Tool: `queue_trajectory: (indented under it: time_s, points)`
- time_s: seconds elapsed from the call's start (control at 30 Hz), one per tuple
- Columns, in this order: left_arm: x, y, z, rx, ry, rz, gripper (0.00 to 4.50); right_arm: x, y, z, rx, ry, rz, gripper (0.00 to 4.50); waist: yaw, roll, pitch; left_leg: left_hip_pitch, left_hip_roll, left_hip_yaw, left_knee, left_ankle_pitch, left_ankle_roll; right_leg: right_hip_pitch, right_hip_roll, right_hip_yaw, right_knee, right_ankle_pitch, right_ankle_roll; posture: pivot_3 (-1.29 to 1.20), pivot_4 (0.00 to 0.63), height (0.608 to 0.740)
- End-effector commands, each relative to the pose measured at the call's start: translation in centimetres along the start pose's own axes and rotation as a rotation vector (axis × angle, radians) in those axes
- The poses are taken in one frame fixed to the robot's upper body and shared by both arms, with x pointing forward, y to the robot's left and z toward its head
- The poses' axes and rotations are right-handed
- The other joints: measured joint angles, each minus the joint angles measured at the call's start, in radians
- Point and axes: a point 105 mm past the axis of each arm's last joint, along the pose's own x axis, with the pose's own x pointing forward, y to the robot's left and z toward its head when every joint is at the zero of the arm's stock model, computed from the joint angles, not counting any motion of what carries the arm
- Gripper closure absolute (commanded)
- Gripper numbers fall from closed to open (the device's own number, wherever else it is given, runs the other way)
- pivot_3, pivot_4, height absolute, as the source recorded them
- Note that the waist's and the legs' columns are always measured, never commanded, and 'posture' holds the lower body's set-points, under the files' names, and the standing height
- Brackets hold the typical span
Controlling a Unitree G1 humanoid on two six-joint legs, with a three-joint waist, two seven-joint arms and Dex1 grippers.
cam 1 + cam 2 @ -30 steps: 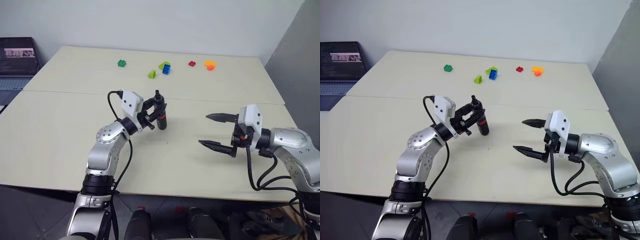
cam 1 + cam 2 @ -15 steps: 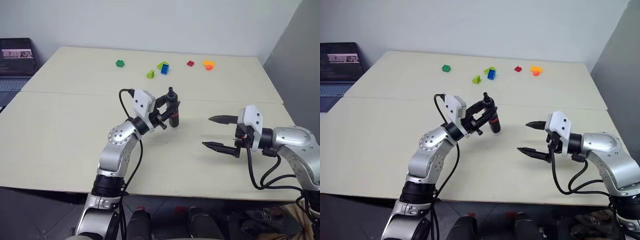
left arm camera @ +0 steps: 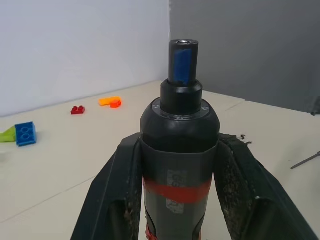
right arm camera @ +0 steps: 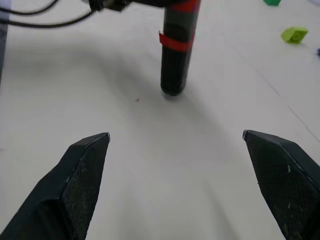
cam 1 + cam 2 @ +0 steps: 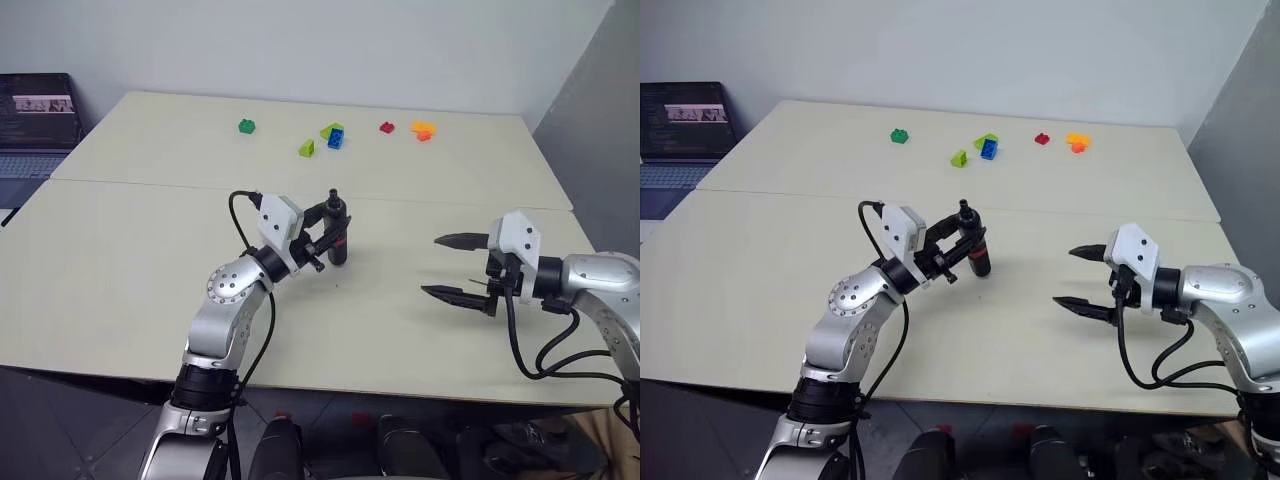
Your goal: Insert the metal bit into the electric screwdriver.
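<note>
**A:** Where is the electric screwdriver (image 3: 179, 130)?

**B:** It stands upright in the left gripper (image 5: 965, 248), narrow nose up. The fingers (image 3: 112, 200) are pinched on its dark body at the red band. The butt is at the desk (image 5: 130, 250); whether it touches, I cannot tell.

**A:** How will it handle?

**B:** I judge it rigid and smooth-sided, heavy enough to swivel if it is pinched off-centre. This mid-body hold looks sound and leaves the socket in the nose clear.

**A:** And the metal bit?

**B:** I cannot pick it out for certain. A thin grey streak (image 3: 305, 161) lies on the desk in the left wrist view and may be it. A rod that thin would be stiff, light and slippery, so I'd take it near one end and leave the rest free for the socket.

**A:** The right gripper (image 5: 430, 265)?

**B:** It is over the desk, well apart from the tool, with its fingers (image 4: 80, 170) spread wide and empty.
</note>
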Motion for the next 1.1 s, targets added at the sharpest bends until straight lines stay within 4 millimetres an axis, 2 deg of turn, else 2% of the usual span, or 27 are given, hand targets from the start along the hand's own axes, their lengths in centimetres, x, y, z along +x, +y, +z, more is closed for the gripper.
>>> queue_trajectory:
  time_s: [0.03,0.2,0.47,0.67,1.03,1.1]
  points:
    - [0.6,-1.4,2.3,0.04,-0.096,-0.055,2.85,-1.2,-2.1,-1.6,-0.125,0.197,-0.001,0.0,-0.002,0.001,0.0,0.0,0.0,0.001,0.0,0.0,0.0,0.0,0.0,0.0,0.0,0.0,0.0,0.0,0.15,0.74]
    - [0.5,-1.9,1.7,0.034,-0.083,-0.075,2.85,-2.8,-4.7,-5.7,-0.177,0.501,0.093,0.0,-0.007,0.002,0.001,0.001,0.0,0.002,-0.001,0.0,0.0,0.0,0.0,0.001,-0.001,0.0,0.001,0.0,0.15,0.74]
    - [0.3,-2.3,1.3,0.029,-0.075,-0.071,2.85,-2.2,-7.5,-9.3,-0.162,0.695,0.152,0.0,-0.024,0.005,0.003,0.002,0.0,0.003,-0.001,0.0,0.0,0.0,0.0,0.002,-0.001,0.001,0.0,0.0,0.15,0.74]
    - [0.1,-2.1,1.6,0.033,-0.084,-0.052,2.85,-3.0,-8.5,-10.7,-0.155,0.796,0.13,0.0,-0.023,0.006,0.004,0.001,0.0,0.003,-0.001,0.0,0.0,0.0,-0.001,0.002,-0.001,0.001,0.0,0.0,0.15,0.74]
    - [0.3,-2.0,1.8,0.032,-0.093,-0.045,2.85,-3.2,-8.0,-11.3,-0.036,0.812,0.139,0.0,-0.023,0.006,0.004,0.002,0.0,0.003,0.0,0.0,0.0,0.001,-0.001,0.002,-0.001,0.001,0.0,0.0,0.15,0.74]
    - [0.3,-2.0,1.8,0.033,-0.094,-0.048,2.85,-3.3,-7.8,-11.6,-0.023,0.828,0.148,0.37,-0.023,0.006,0.004,0.002,0.0,0.003,-0.001,0.0,0.0,0.001,-0.001,0.002,-0.001,0.001,0.0,0.0,0.15,0.74]
